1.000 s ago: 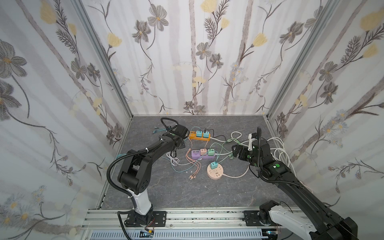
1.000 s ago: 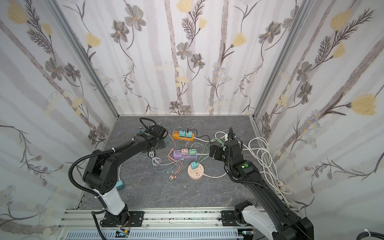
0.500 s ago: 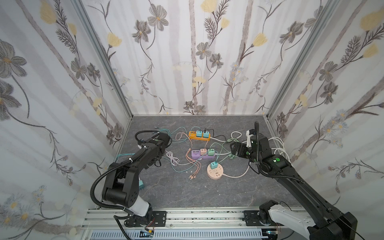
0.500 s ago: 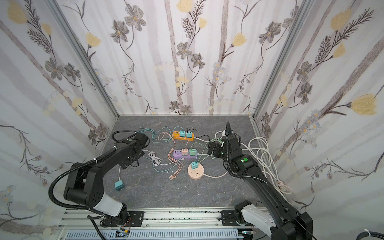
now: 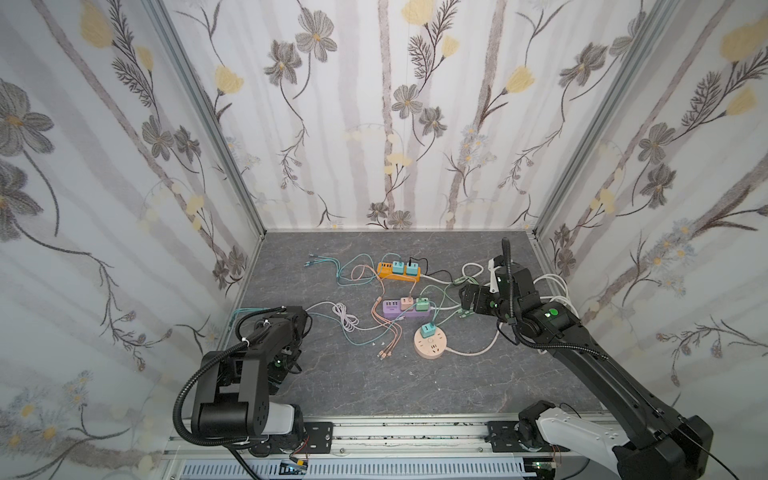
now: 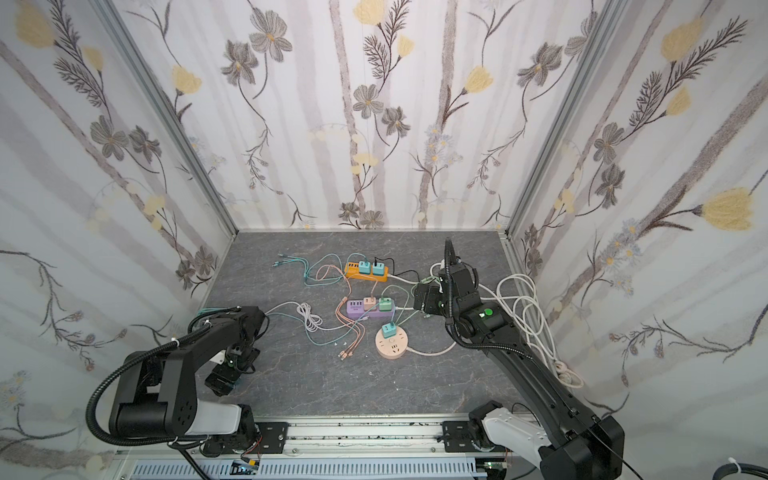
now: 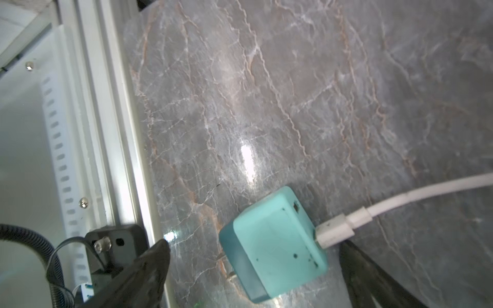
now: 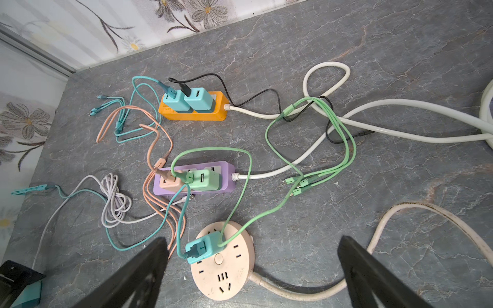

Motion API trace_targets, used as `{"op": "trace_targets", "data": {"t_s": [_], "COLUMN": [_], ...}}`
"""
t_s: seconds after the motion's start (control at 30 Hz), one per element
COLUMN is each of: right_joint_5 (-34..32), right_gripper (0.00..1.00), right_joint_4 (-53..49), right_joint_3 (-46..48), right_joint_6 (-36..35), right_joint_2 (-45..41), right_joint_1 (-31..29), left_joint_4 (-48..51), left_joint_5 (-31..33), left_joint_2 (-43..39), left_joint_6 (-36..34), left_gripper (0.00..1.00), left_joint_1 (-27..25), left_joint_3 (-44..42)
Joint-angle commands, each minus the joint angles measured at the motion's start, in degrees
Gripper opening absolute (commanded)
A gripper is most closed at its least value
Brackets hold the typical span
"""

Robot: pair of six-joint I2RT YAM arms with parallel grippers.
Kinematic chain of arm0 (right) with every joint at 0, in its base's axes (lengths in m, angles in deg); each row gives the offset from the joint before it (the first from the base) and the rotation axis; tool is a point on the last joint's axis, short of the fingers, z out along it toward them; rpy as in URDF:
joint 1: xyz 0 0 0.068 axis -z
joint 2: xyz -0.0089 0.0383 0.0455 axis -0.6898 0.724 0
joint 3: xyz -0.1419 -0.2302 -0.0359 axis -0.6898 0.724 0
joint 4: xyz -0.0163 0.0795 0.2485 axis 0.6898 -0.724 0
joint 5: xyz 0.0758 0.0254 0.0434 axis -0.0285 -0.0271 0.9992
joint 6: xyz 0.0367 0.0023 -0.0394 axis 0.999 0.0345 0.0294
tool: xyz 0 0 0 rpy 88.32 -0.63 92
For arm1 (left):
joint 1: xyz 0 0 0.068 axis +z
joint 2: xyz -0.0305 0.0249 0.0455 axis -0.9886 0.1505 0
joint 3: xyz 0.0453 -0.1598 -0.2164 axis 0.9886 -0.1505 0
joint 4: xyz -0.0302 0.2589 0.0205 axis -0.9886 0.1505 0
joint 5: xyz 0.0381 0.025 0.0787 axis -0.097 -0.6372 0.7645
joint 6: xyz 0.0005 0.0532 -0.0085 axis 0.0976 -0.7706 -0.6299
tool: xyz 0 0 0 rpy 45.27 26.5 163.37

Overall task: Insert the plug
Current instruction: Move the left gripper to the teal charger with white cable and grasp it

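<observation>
Teal charger plug point(image 7: 272, 245), left wrist view: on its side on the marble tabletop point(image 7: 293, 93), white cable point(image 7: 400, 202) attached, between the spread, empty fingers of the left gripper point(image 7: 253, 244). Right wrist view: right gripper point(image 8: 252, 242), also agape and empty, above the round pink power strip point(image 8: 226, 277). Both top views: plug hidden. Step judged: pre-grasp; next, clamp the plug's flanks, prongs free.

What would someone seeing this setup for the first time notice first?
Probably the pastel cables tangled across the table around an orange power strip, a purple power strip and a round pink socket. Next, the loose teal plug lying near the front left corner, between the fingers of the open left gripper.
</observation>
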Motion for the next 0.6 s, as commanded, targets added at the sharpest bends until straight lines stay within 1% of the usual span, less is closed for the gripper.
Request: {"op": "trace_targets", "data": {"t_s": [0.0,0.07,0.13,0.2,0.27,0.33,0.4,0.47,0.57], "right_joint_5": [-2.0,-2.3,-2.6,-2.6,-2.9,-3.2,-3.4,-3.6,-3.8], "right_gripper": [0.99,0.99,0.99,0.99,0.99,0.99,0.99,0.99,0.99], "right_joint_4": [0.3,0.3,0.3,0.5,0.5,0.5,0.4,0.5,0.5], "right_joint_3": [-0.8,-0.9,-0.9,-1.0,-1.2,-1.5,-1.6,-1.6,-1.6], "right_joint_6": [-0.3,-0.3,-0.1,-0.2,-0.2,-0.2,-0.4,-0.6,-0.6], "right_joint_2": [0.3,0.5,0.7,0.8,1.0,1.0,0.7,0.4,0.0], "right_joint_1": [-0.6,-0.9,-1.2,-1.3,-1.5,-1.5,-1.6,-1.7,-1.7], "left_joint_4": [-11.0,-14.1,-15.4,-15.9,-17.4,-19.3,-20.9,-22.7,-25.1], "left_joint_5": [-5.3,-6.2,-6.7,-6.9,-8.6,-11.0,-12.4,-12.2,-12.5], "left_joint_2": [-2.8,-6.3,-10.2,-13.1,-13.8,-11.9,-9.2,-6.2,1.0], "left_joint_6": [-7.7,-10.5,-12.9,-13.6,-13.8,-13.6,-13.2,-13.6,-14.8], "left_gripper": [1.00,1.00,1.00,0.95,0.89,0.84,0.81,0.80,0.80], "left_joint_1": [0.2,0.2,0.0,-0.6,-1.5,-2.1,-4.3,-8.8,-15.2], "left_joint_3": [-3.0,-5.9,-6.8,-7.2,-7.5,-7.5,-6.4,-4.2,0.8]}}
